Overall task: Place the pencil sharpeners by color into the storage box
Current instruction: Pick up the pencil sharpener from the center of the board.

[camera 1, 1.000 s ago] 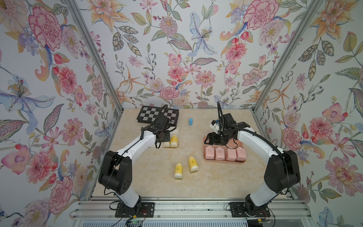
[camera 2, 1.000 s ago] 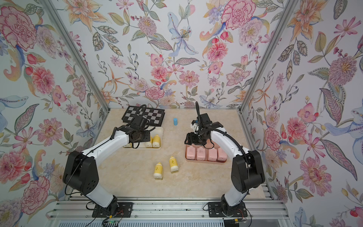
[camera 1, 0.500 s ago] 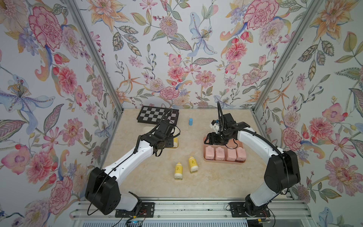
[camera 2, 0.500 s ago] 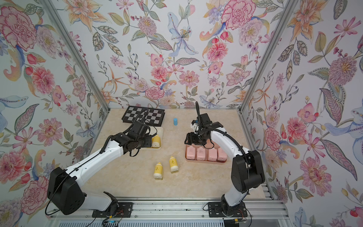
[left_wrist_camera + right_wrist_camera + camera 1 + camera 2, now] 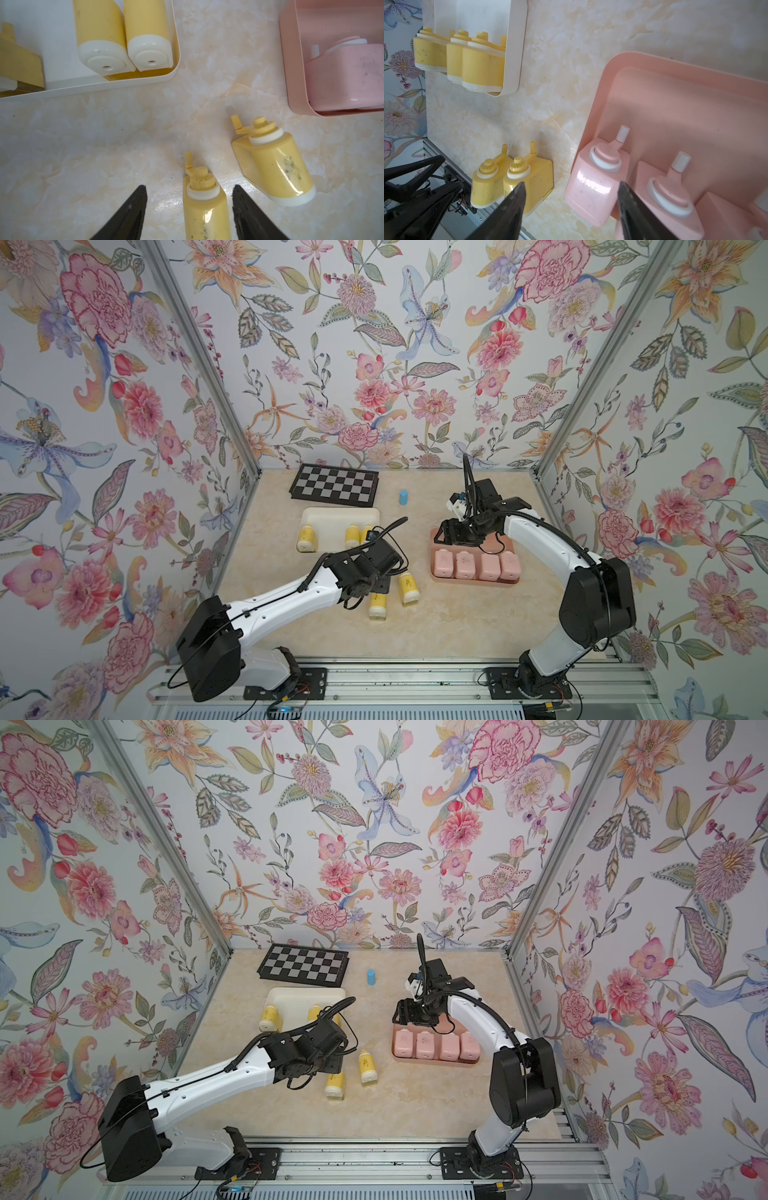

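The left gripper (image 5: 189, 188) hangs open well above the table, over a lying yellow sharpener (image 5: 205, 209); a second yellow sharpener (image 5: 274, 170) lies just beside it; three more yellow sharpeners (image 5: 352, 534) sit in the white tray (image 5: 340, 515); the right gripper (image 5: 572, 184) is open and empty over the pink tray (image 5: 675, 93), where four pink sharpeners (image 5: 467, 565) sit in a row.

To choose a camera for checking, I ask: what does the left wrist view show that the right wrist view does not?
Only the left wrist view: the holed white bases of two yellow sharpeners in the white tray. Only the right wrist view: the right pincer, open, and the flowered wall. Both: two loose yellow sharpeners on the table, the white tray, the pink tray.
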